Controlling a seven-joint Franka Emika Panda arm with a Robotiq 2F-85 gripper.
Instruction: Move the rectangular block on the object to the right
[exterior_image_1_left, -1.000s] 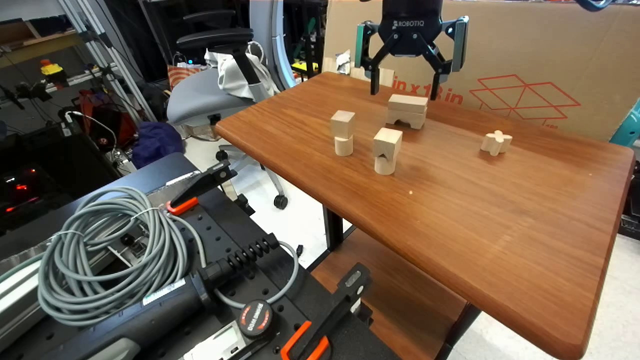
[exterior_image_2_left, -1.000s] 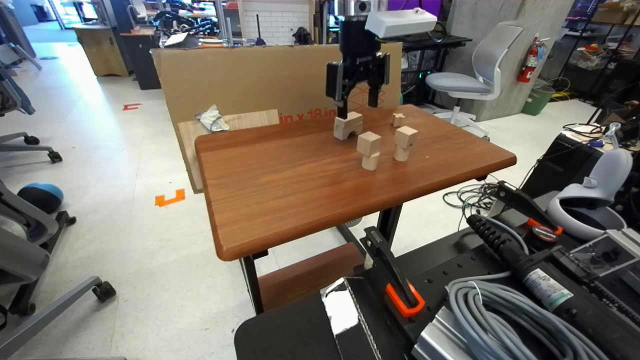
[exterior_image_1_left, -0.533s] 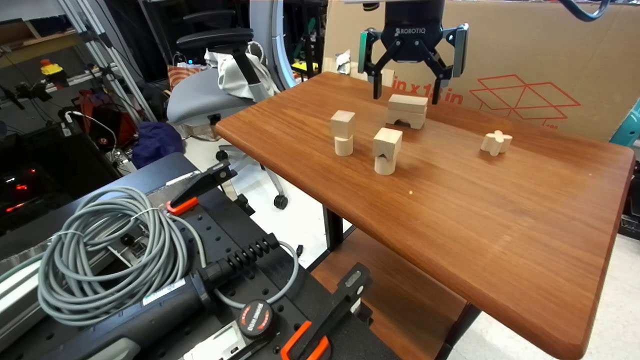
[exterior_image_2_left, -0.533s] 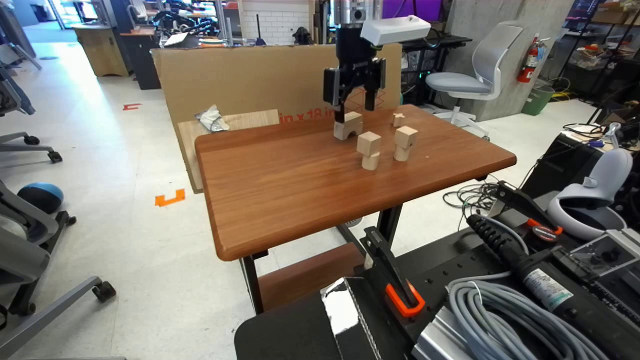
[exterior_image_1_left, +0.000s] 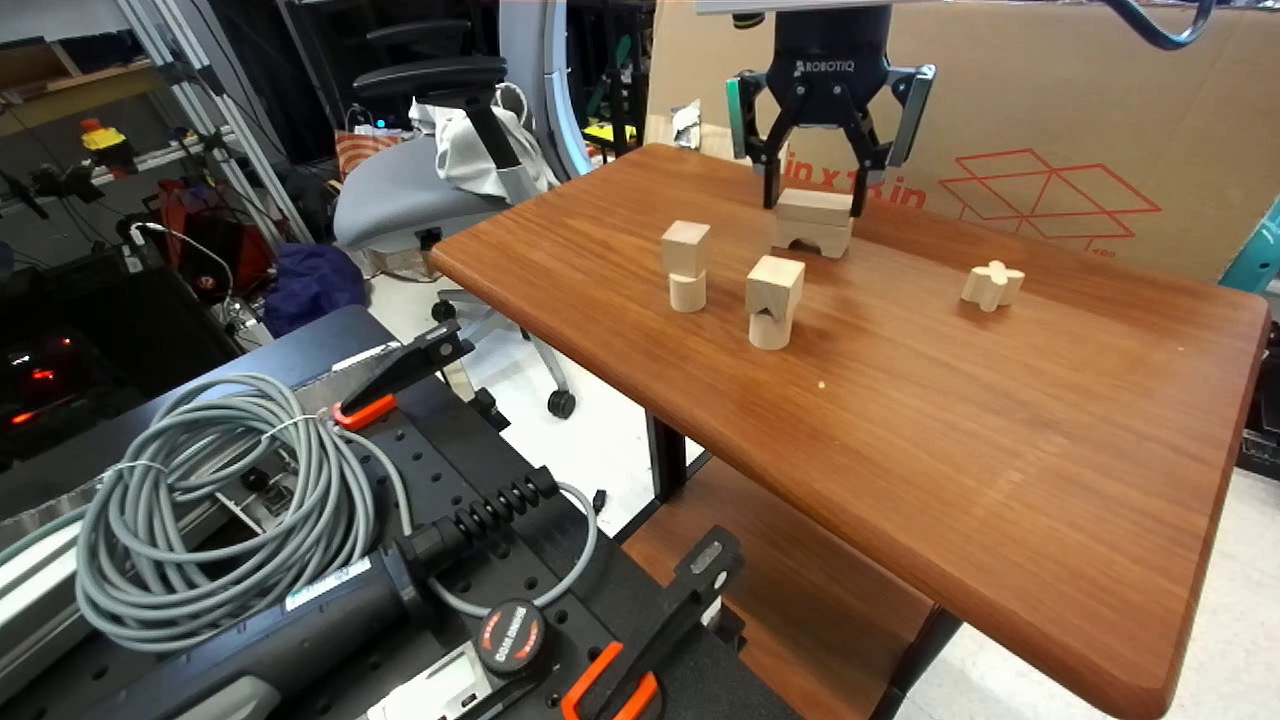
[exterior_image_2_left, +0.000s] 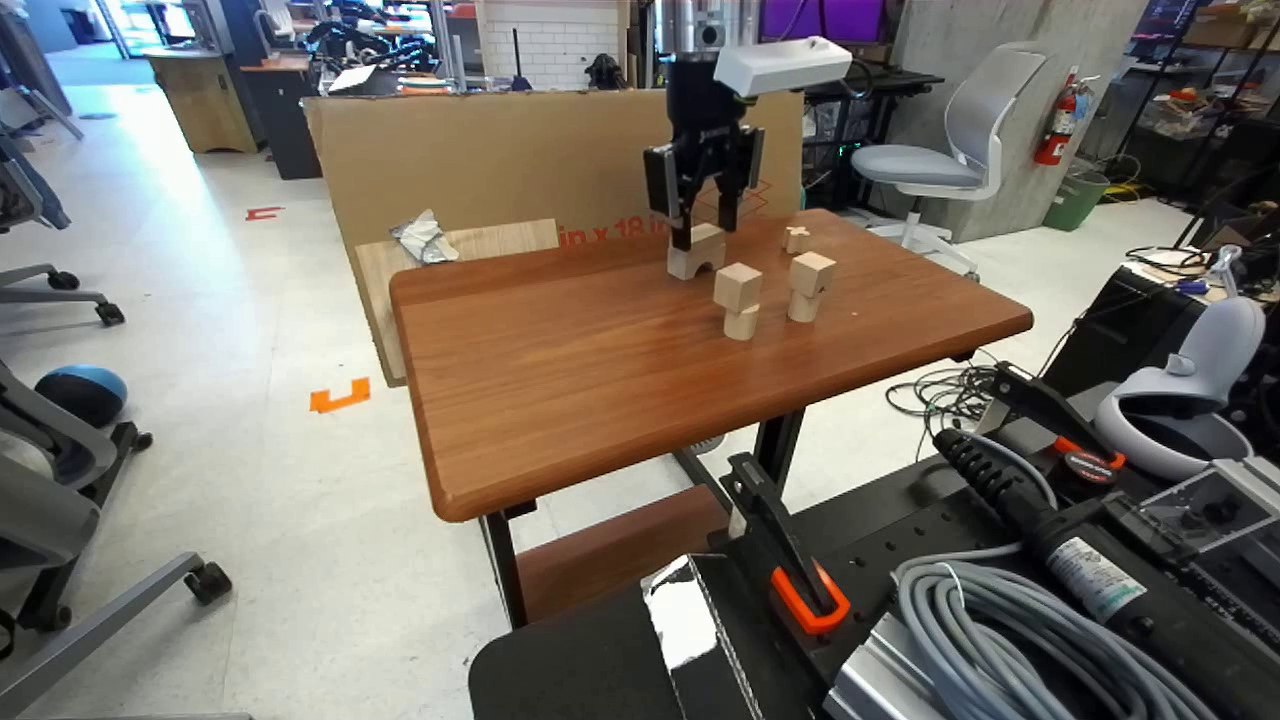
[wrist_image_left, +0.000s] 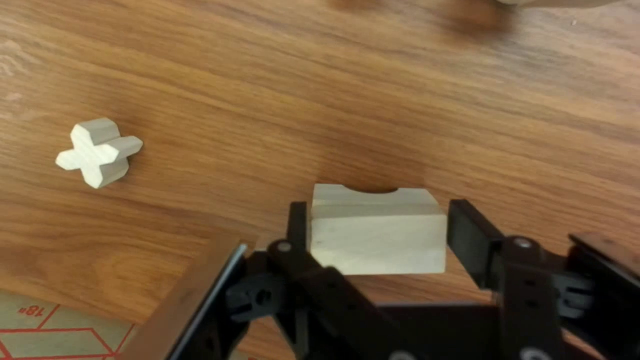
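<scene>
"Down comes the black two-fingered pincer (exterior_image_1_left: 814, 206), and its fingers stand closer together than a moment ago."

"What are they next to?"

"They're at the two ends of the flat, pale wooden bar (wrist_image_left: 378, 245), one finger at each end."

"So does it have the bar?"

"I can't tell. In the wrist view the fingers look just beside the ends, with the bar between them, but I can't see if they squeeze it."

"Where is the bar, then?"

"It lies flat on top of a pale wooden block with a curved cut underneath (exterior_image_1_left: 830, 236). That block stands on the brown wooden counter (exterior_image_1_left: 1000, 430)."

"And the small, pale wooden cross (wrist_image_left: 95, 156)?"

"It's on the counter too, well apart from the pincer. In both exterior views it shows to the right of the bar."

"What else is there?"

"One chunky, pale wooden cube (exterior_image_1_left: 686, 248) sits on a round, pale wooden peg (exterior_image_1_left: 687, 293). Near it, a pale wooden block with a small notch (exterior_image_1_left: 775, 285) sits on another round, pale wooden peg (exterior_image_1_left: 769, 332)."
</scene>
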